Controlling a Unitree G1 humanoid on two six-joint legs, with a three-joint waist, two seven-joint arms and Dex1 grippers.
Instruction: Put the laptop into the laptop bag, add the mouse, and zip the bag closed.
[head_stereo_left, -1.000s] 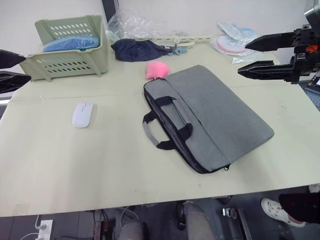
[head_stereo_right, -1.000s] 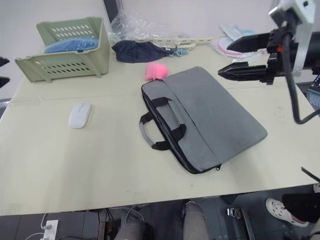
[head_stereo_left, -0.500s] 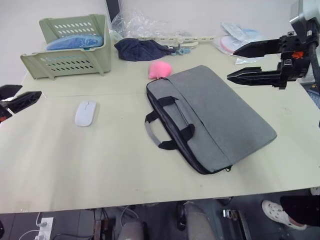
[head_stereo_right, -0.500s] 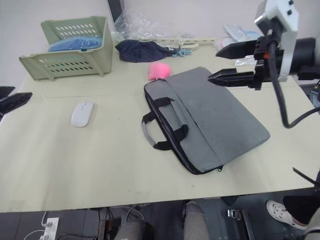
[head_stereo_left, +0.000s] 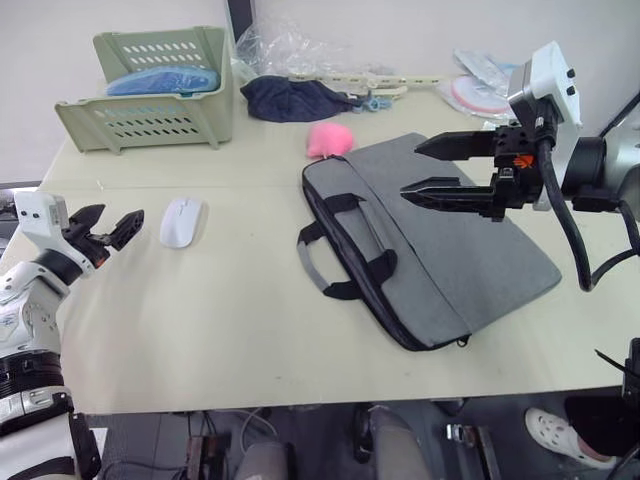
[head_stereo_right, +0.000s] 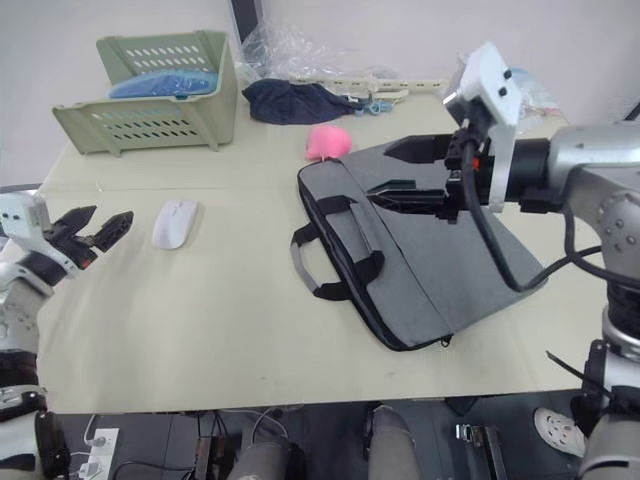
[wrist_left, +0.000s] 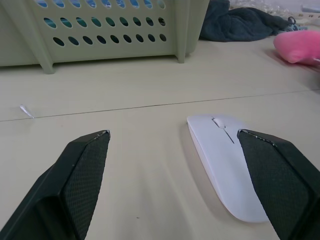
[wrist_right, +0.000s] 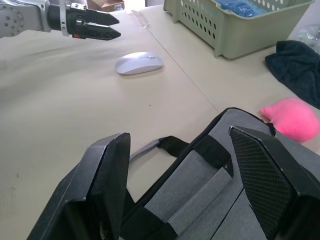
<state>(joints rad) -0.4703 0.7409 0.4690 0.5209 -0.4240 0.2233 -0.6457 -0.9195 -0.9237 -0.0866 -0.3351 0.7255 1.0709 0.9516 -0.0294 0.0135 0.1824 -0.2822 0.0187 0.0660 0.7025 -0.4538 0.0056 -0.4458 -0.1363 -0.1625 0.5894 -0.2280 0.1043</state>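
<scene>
Both grippers spread apart, holding nothing.
Right gripper (head_stereo_left: 408, 167) hovers over the bag (head_stereo_left: 450, 250); mouse (head_stereo_left: 180, 220) lies at the bag's 9 o'clock, just beyond the left gripper (head_stereo_left: 116, 221).

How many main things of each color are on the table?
Gray: 1, the laptop bag
White: 1, the mouse
Pink: 1, the plush toy
Green: 1, the basket
Dark blue: 1, the cloth
Total: 5 main things
</scene>
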